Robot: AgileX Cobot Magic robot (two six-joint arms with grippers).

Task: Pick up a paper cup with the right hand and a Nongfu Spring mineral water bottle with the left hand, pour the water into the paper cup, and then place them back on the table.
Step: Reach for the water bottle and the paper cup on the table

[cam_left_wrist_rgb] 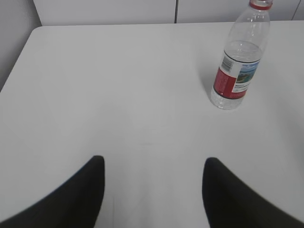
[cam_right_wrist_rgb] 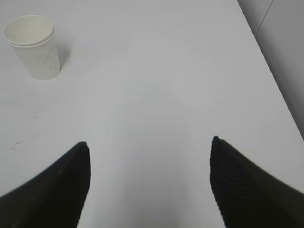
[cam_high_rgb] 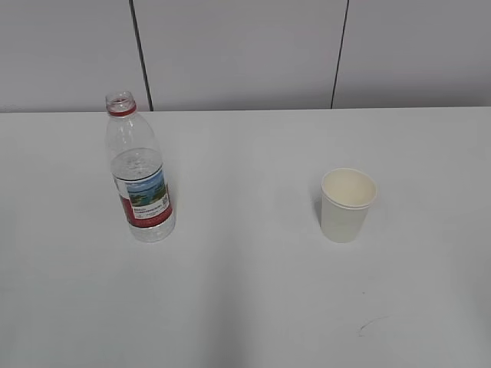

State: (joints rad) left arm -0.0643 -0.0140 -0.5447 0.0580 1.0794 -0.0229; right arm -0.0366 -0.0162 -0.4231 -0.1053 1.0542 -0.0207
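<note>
The clear Nongfu Spring bottle [cam_high_rgb: 139, 170] stands upright on the left of the white table [cam_high_rgb: 245, 291], uncapped, partly filled, with a red neck ring and a red-and-white label. It shows at the upper right of the left wrist view [cam_left_wrist_rgb: 240, 59]. The off-white paper cup [cam_high_rgb: 347, 205] stands upright on the right, seemingly empty, and shows at the upper left of the right wrist view [cam_right_wrist_rgb: 34, 46]. My left gripper [cam_left_wrist_rgb: 153, 164] is open and empty, well short of the bottle. My right gripper [cam_right_wrist_rgb: 149, 145] is open and empty, well short of the cup. Neither arm shows in the exterior view.
A small dark scratch mark [cam_high_rgb: 370, 325] lies on the table in front of the cup, also in the right wrist view [cam_right_wrist_rgb: 26, 140]. A grey panelled wall [cam_high_rgb: 238, 54] stands behind the table's far edge. The table's right edge [cam_right_wrist_rgb: 270, 71] shows in the right wrist view.
</note>
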